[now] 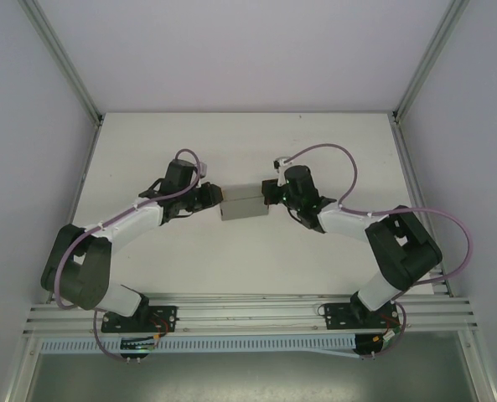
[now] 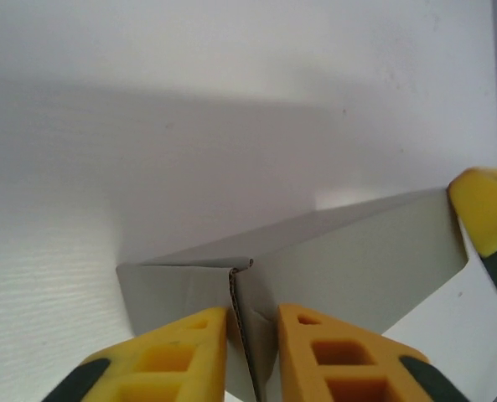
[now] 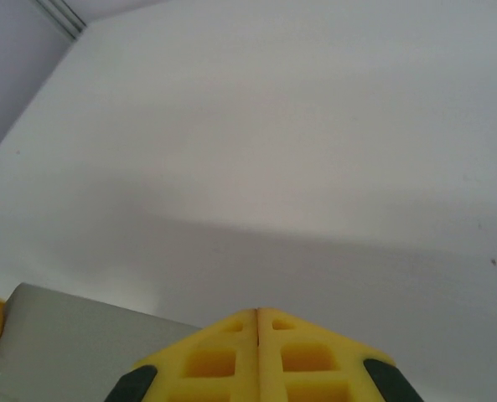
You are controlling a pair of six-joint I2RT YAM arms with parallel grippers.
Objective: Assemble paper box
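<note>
Paper box (image 1: 244, 203): grey card, formed into a small rectangular shape. It sits at the centre of the top external view, over the white worktop (image 1: 231, 142) and between the two end effectors.
Left end effector (image 1: 214, 196): at the box's left end. In the left wrist view (image 2: 252, 322) its yellow fingers (image 2: 181, 352) stand slightly apart at the bottom edge, with an upright card edge of the box (image 2: 357, 260) in the gap.
Left grip state: cannot tell whether the fingers press on the card or stand free of it.
Right end effector (image 1: 269, 194): at the box's right end. In the right wrist view (image 3: 258, 322) the fingers are clenched tip to tip, with nothing visible between them.
Box in right wrist view: grey panel (image 3: 72, 347) at lower left, running in beside the fingers.
</note>
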